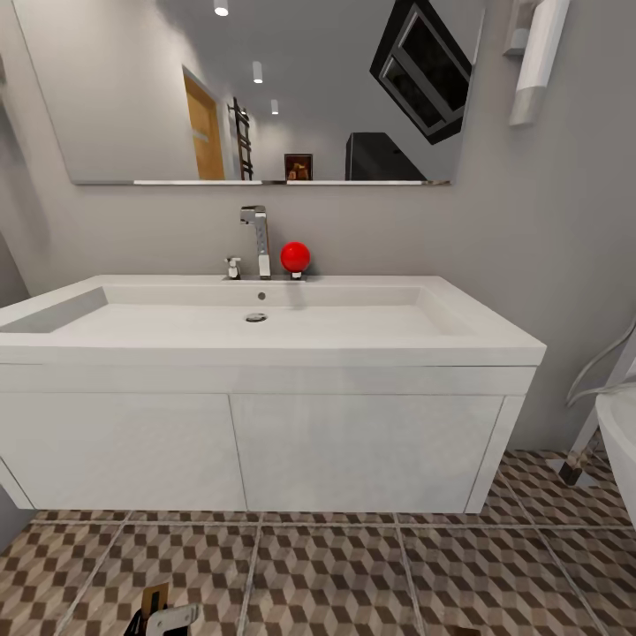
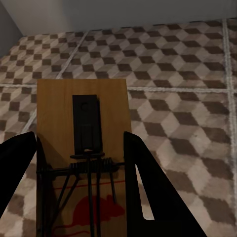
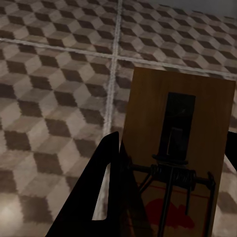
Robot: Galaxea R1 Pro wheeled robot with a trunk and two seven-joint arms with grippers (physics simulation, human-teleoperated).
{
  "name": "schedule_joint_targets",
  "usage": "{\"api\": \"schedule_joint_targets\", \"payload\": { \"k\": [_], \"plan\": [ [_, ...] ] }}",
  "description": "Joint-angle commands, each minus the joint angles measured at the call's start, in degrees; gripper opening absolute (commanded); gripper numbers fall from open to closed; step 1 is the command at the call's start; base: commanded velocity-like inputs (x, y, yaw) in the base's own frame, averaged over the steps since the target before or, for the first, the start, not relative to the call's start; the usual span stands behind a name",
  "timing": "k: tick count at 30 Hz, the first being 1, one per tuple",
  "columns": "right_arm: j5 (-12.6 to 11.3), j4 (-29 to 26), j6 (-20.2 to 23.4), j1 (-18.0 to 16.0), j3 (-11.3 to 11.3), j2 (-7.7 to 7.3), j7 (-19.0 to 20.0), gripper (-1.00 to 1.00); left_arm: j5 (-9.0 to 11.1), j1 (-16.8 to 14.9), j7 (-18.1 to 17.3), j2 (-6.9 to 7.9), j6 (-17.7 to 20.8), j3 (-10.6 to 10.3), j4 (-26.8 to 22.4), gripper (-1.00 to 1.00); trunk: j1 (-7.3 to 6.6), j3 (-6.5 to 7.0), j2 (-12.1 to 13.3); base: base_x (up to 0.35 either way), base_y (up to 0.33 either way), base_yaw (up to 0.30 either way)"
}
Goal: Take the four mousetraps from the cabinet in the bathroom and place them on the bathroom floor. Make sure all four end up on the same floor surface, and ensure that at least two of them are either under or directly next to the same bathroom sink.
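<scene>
The left gripper [image 2: 81, 190] is holding a mousetrap [image 2: 83, 148], a flat wooden board with a black metal plate, a wire spring and a red mouse print, and its two dark fingers [image 2: 148, 192] are pressing against the long sides of the board. The right gripper [image 3: 165, 197] is also carrying a second mousetrap [image 3: 180, 143] of the same kind; one dark finger [image 3: 98, 197] is lying along one side of the board, and the other finger is at the picture's edge, so I am seeing it only a little. Both traps are hanging above the bathroom floor [image 1: 353, 574], over the tiles with the brown, beige and grey cube pattern and the pale grout lines, and they are not lying on it. In the head view, a small part of the left gripper [image 1: 163, 618] with a piece of the wooden board is showing at the bottom edge, in front of the bathroom sink [image 1: 265, 344]. The sink is standing against the grey wall, with a chrome faucet [image 1: 256, 238] and a red ball [image 1: 295, 257] beside it at the back rim, and a white two-door vanity [image 1: 247, 450] below. A wide mirror [image 1: 256, 88] is hanging above the sink, and the rim of a white bathtub [image 1: 618, 442] is showing at the right.
</scene>
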Motion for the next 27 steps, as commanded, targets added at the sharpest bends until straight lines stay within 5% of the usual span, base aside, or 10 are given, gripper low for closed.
{"api": "schedule_joint_targets", "payload": {
  "k": [1, 13, 21, 27],
  "plan": [
    [-0.5, 0.2, -0.3, -0.1, 0.6, 0.03, 0.1, -1.0, 0.4, 0.0, 0.2, 0.02, -0.1, -0.5, 0.0, -1.0, -0.01, -0.05, 0.0, 0.0, 0.0, 0.0],
    [-0.4, 0.2, -0.3, -0.1, 0.8, -0.04, 0.2, -1.0, 0.4, 0.0, 0.3, 0.06, -0.1, -0.5, 0.0, -1.0, -0.01, -0.05, 0.0, 0.0, 0.0, 0.0],
    [-0.4, 0.2, -0.3, -0.1, 0.8, -0.11, 0.1, -1.0, 0.4, 0.0, 0.4, 0.16, -0.1, -0.3, 0.0, -1.0, 0.19, -1.83, -0.1, 0.0, 0.0, 0.0],
    [-0.2, 0.1, -0.8, -0.1, 0.7, -0.36, 0.0, -1.0, 0.4, 0.0, 0.3, 0.1, 0.0, -0.4, 0.0, -1.0, 0.19, -1.83, -0.1, 0.0, 0.0, 0.0]
  ]
}}
